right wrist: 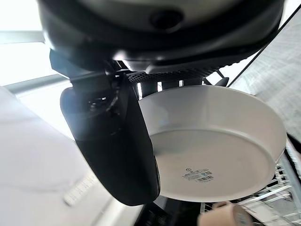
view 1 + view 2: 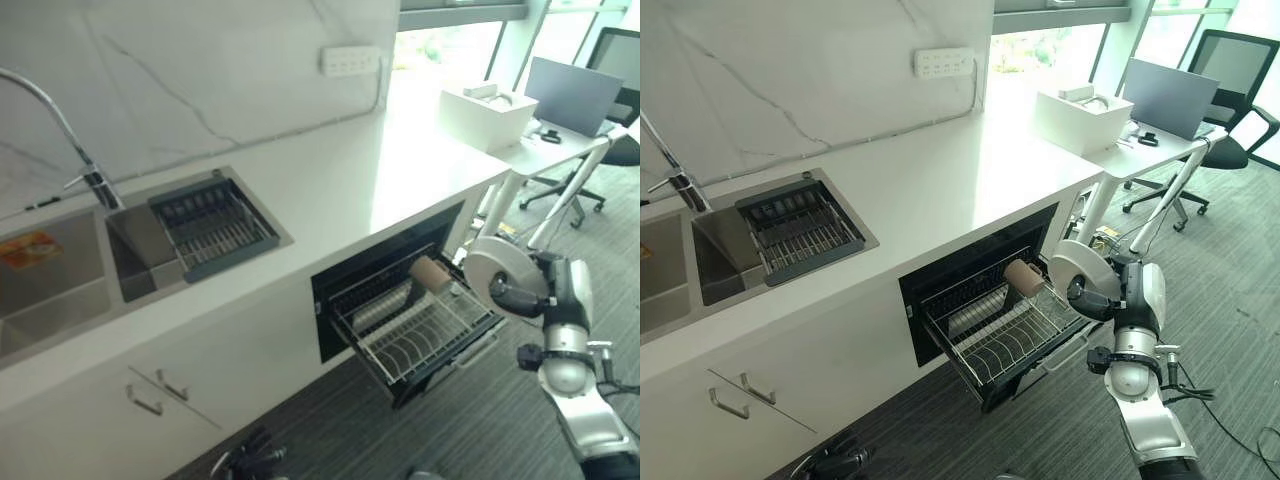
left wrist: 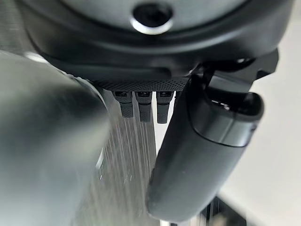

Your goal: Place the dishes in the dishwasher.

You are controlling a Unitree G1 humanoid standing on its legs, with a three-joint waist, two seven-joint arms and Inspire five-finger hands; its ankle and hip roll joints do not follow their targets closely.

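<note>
While the right hand [image 1: 110, 141] grips the white plate [image 1: 211, 141] by its rim, thumb across the edge, it hangs just beside the pulled-out dishwasher rack [image 2: 420, 335], w/ a tan cup [image 2: 431, 273] at the back. Keep the plate upright, aim btwn free tines, probably front rows. Left hand [image 3: 188, 141] hangs relaxed, holding nothing.

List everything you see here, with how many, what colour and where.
Plate: one, white, held in the right robot hand beside the dishwasher rack.
Cup: one, tan, lying in the rack.
Dishwasher rack: one, wire, pulled out under the counter.
Counter: one, white.
Sink: one, steel, in the counter.
Drainer basket: one, dark, in the sink.
Faucet: one, chrome, behind the sink.
Power strip: one, white, on the wall.
Box: one, white, on the desk.
Office chair: one, black, by the desk.
Right robot hand: dark, gripping the plate.
Left robot hand: dark, hanging low.
</note>
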